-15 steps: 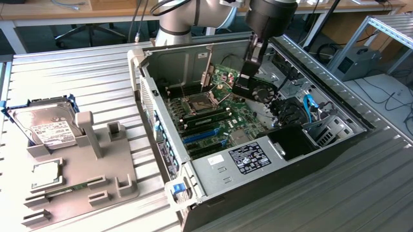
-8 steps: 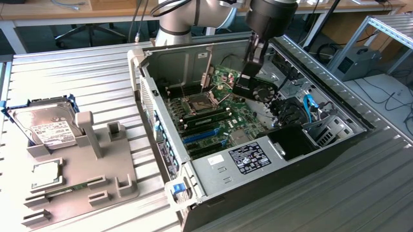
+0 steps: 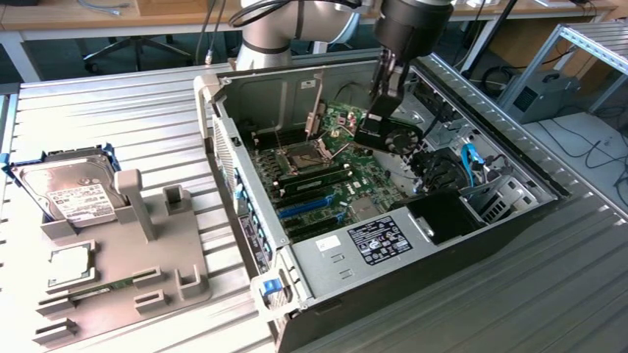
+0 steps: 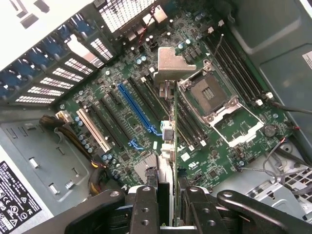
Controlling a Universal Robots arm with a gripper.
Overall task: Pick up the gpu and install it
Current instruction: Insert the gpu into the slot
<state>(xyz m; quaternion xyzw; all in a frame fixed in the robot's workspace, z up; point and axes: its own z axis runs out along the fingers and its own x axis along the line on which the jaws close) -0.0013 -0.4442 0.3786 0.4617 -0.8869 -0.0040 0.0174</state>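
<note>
My gripper reaches down into the open computer case and is shut on the gpu. The card hangs upright above the green motherboard, its dark round fan facing the exterior camera. In the wrist view the gpu shows edge-on between my black fingers, and its silver bracket points away from the camera. Beneath the card lie the expansion slots, among them a long blue slot. The card's lower edge is clear of the board.
The open CPU socket sits beside the card's line. A grey parts holder at the exterior view's left carries a silver hard drive. The power supply fills the case's near end. Cables and a drive cage crowd the case's right side.
</note>
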